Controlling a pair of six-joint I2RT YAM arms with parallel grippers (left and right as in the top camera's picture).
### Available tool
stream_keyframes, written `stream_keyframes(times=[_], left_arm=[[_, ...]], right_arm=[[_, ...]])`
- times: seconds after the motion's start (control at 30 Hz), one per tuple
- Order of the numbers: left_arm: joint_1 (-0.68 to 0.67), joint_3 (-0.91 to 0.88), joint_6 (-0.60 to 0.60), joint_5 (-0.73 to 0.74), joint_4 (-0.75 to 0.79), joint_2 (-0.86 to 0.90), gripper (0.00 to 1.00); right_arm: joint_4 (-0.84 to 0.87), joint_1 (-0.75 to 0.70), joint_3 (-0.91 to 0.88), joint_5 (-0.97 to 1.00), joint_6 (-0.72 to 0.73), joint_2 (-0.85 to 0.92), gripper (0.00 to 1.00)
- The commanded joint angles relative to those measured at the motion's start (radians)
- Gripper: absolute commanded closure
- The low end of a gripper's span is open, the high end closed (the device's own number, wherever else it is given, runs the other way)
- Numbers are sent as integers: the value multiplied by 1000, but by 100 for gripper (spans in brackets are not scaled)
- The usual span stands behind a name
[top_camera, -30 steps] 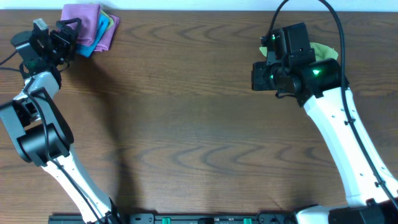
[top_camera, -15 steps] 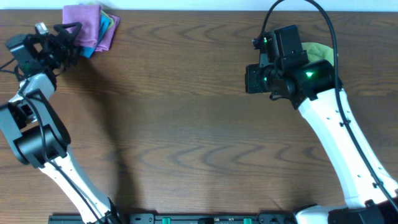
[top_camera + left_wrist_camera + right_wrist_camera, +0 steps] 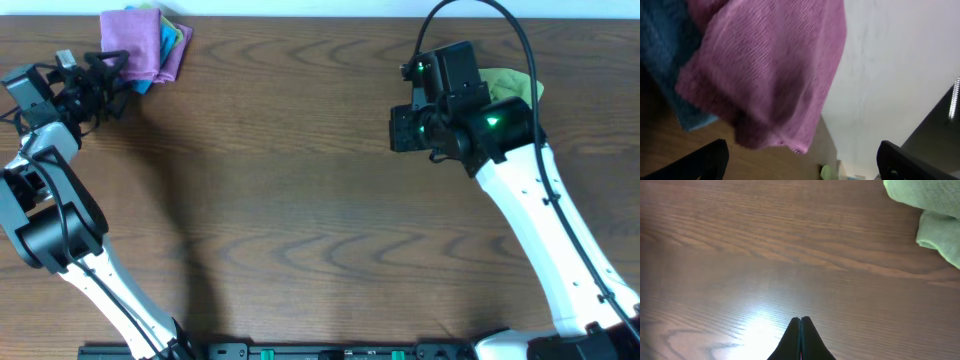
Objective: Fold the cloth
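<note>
The cloth, pinkish-purple and folded, lies at the table's far left corner on top of a bright blue cloth. In the left wrist view the cloth fills the upper left, with the blue cloth under it. My left gripper is open and empty, just left of the stack and apart from it; its two fingers frame the lower edge of the left wrist view. My right gripper is shut and empty over bare table; its closed tips show in the right wrist view.
A lime-green cloth lies at the back right, partly under my right arm, and shows in the right wrist view. A thin yellow-green edge sticks out of the left stack. The brown wooden table has its far edge just behind the stack.
My left gripper has drawn back slightly toward me, away from the cloth stack. My right arm has shifted a little to the left, still shut. The top purple cloth has moved slightly toward me.
</note>
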Motion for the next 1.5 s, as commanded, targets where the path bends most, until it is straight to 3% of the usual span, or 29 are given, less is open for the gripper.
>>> stream_keyframes(times=[0.0,0.3,0.57,0.7,0.73,0.77,0.8,0.87,0.9,0.97,1.27,1.47], left_arm=[[6,17,114,10,-42,-40,4],[27,17,378,-66,-349,-172,5],[29,17,603,-158,-654,-416,5],[24,17,697,-218,-814,-600,4],[22,17,715,-218,-850,-649,4],[18,17,729,-219,-885,-697,4],[12,17,747,-219,-923,-747,5],[1,17,778,-221,-982,-823,4],[-7,17,783,-233,-1013,-865,4],[-23,17,786,-262,-1067,-944,4],[-84,17,808,-324,-1229,-1358,5],[-83,17,808,-355,-1279,-1485,5]], right_arm=[[0,9,14,8,13,-20,98],[0,9,14,8,13,-21,99],[-19,9,14,36,-11,-53,99],[-70,9,14,145,-16,-143,99],[-82,8,14,167,-18,-172,92],[-94,8,14,184,-19,-202,71],[-105,8,14,188,-26,-232,56],[-122,8,14,188,-37,-278,37],[-134,8,14,188,-42,-308,20],[-151,8,14,188,-51,-352,1],[-240,8,14,192,-48,-581,1],[-252,8,14,191,-48,-633,1]])
